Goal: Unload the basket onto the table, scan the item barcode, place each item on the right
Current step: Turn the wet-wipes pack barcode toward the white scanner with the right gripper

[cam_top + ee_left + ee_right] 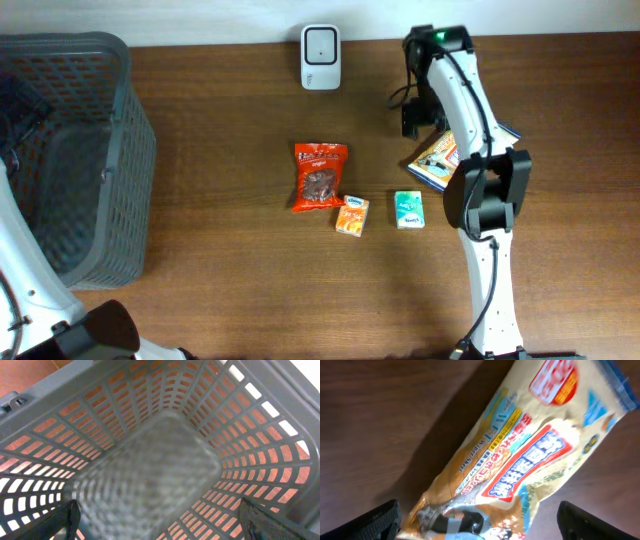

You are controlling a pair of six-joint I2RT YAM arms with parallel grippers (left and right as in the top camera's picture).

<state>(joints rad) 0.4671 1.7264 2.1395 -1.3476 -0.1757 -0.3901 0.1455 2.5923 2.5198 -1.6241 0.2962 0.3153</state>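
A yellow and blue wiper sheet bag [520, 455] lies flat on the wooden table, also seen in the overhead view as the bag [438, 160] partly under my right arm. My right gripper [481, 525] hangs over the bag's lower end with its jaws wide open and one dark finger [375, 522] on each side, gripping nothing. From above, the right gripper [414, 115] sits just behind the bag. The white scanner [321, 57] stands at the table's far edge. My left gripper [162, 522] is open inside the grey basket [150, 460] and holds nothing.
The grey basket [120, 150] fills the table's left side. A red snack bag [320, 176], an orange tissue pack [351, 215] and a green tissue pack [409, 209] lie mid-table. My right arm's elbow [488, 190] stands right of the packs.
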